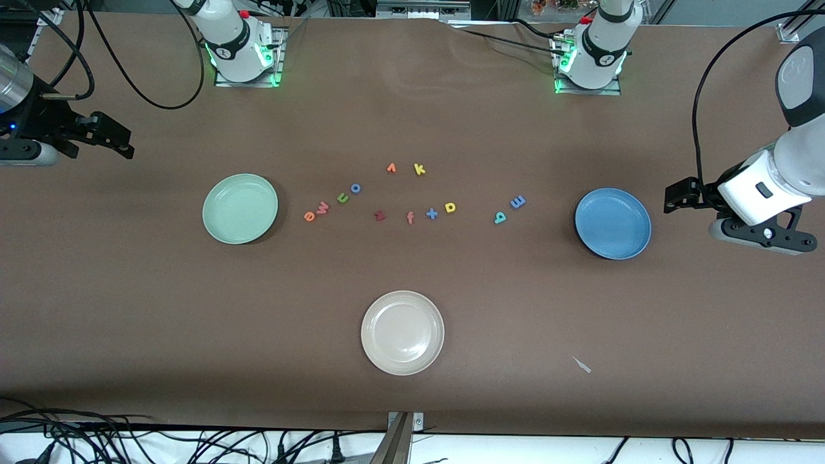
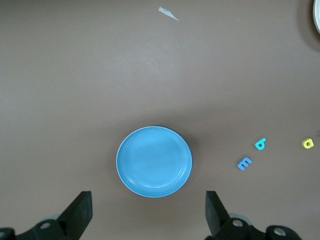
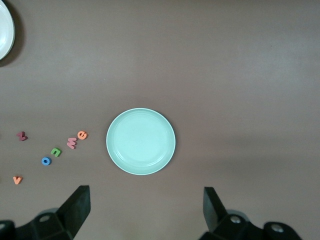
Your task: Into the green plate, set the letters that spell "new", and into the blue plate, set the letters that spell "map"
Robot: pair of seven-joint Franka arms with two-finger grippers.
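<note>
Brown matting covers the whole table [image 1: 161, 309], and three plates sit on it with nothing in any of them. The green plate [image 1: 240, 208] lies toward the right arm's end, the blue plate [image 1: 612, 223] toward the left arm's end, and a cream-white plate [image 1: 402, 332] sits between them, nearer the front camera. All the foam letters lie loose on the mat between the two coloured plates. Just beside the green plate are the orange e [image 1: 309, 216] and the coral-red w [image 1: 322, 207], then the green n [image 1: 342, 197] and a blue o [image 1: 355, 188]. Near the blue plate lie the teal p [image 1: 500, 217] and the blue m [image 1: 517, 202], close together but apart. The yellow a [image 1: 450, 207] sits mid-table just beside a blue plus sign [image 1: 431, 213], with a dark red z [image 1: 379, 216], what looks like a pale red f [image 1: 410, 218], an orange v [image 1: 391, 168] and a yellow k [image 1: 419, 169] around them. A small white scrap [image 1: 582, 365] lies nearer the front camera than the blue plate. The left gripper [image 2: 149, 210] hangs over the mat beside the blue plate, jaws spread wide and holding nothing; the right gripper [image 3: 145, 207] waits likewise over the mat beside the green plate, jaws spread and holding nothing.
</note>
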